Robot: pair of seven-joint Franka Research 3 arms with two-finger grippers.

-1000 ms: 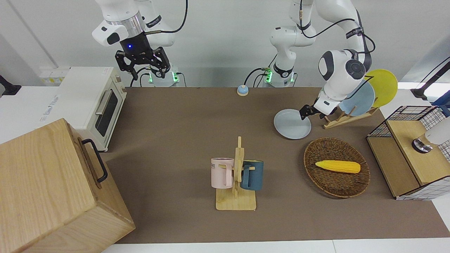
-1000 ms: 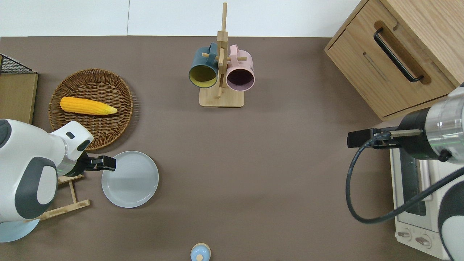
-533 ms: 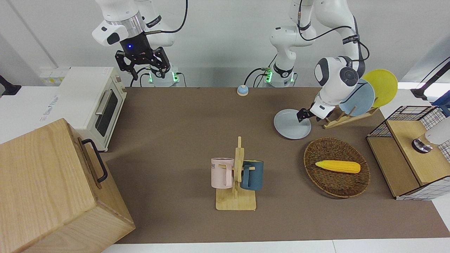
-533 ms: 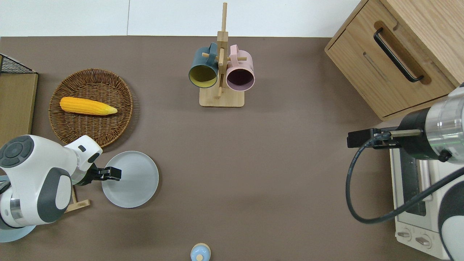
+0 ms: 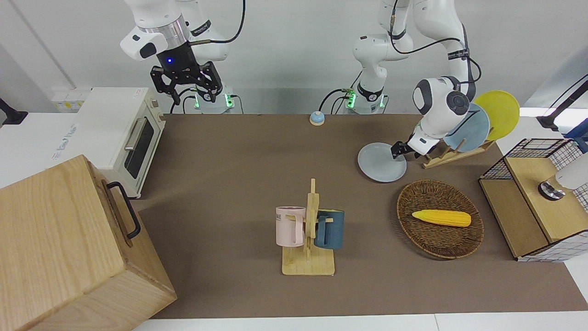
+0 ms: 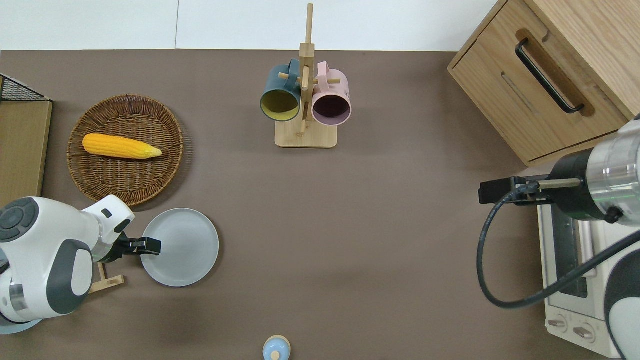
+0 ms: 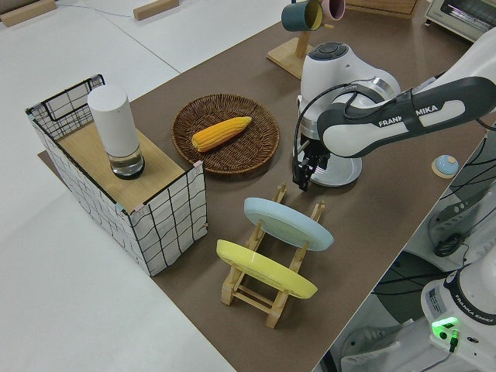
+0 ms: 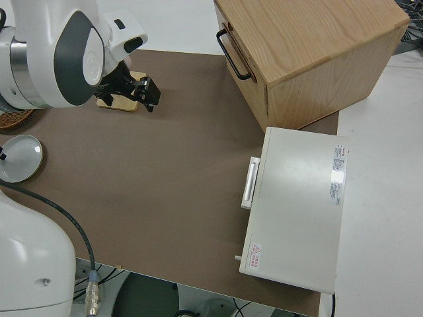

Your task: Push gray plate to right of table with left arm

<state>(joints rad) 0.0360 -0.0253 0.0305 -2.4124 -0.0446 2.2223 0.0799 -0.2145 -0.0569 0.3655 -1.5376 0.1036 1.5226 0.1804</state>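
Note:
The gray plate (image 6: 180,247) lies flat on the brown table (image 6: 350,225) toward the left arm's end; it also shows in the front view (image 5: 379,163). My left gripper (image 6: 151,245) is shut and empty. It is low at the plate's rim, on the side toward the left arm's end of the table, as the front view (image 5: 397,150) and the left side view (image 7: 302,177) also show. In the left side view the arm hides most of the plate. The right arm is parked, its gripper (image 5: 186,88) open.
A wooden rack (image 7: 263,287) with a sky-blue plate (image 5: 473,131) and a yellow plate (image 5: 503,112) stands beside the left gripper. A wicker basket (image 6: 177,150) with corn (image 6: 120,146) lies farther from the robots. A mug tree (image 6: 305,135), wooden cabinet (image 6: 550,75) and toaster oven (image 5: 119,128) stand toward the middle and the right arm's end.
The left gripper has slid along the plate's rim toward the robots, then drawn back slightly to the rim's edge. The plate has not moved. The right arm is still.

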